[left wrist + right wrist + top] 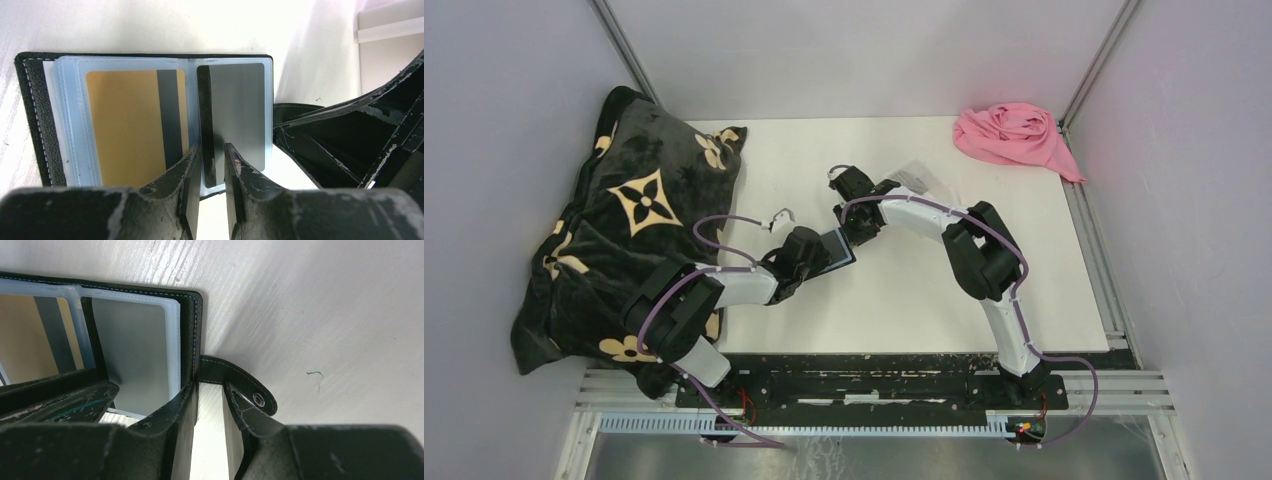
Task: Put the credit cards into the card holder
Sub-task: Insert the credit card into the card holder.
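Top view: card holder (837, 252) lay open on the white table (924, 290), mid-table between both arms' tips.

Left wrist: holder's clear blue-grey sleeves held a gold card (132, 127) in the left pocket and a grey card (237, 115) in the right, both with a dark stripe. Left fingers (187, 190) were narrow, over the grey card's near edge; grip unclear.

Right wrist: black stitched cover, snap tab (235, 380) with metal stud flat on the table. Right fingers (182, 425) were narrowly apart at the cover edge and tab, bare table in the gap.
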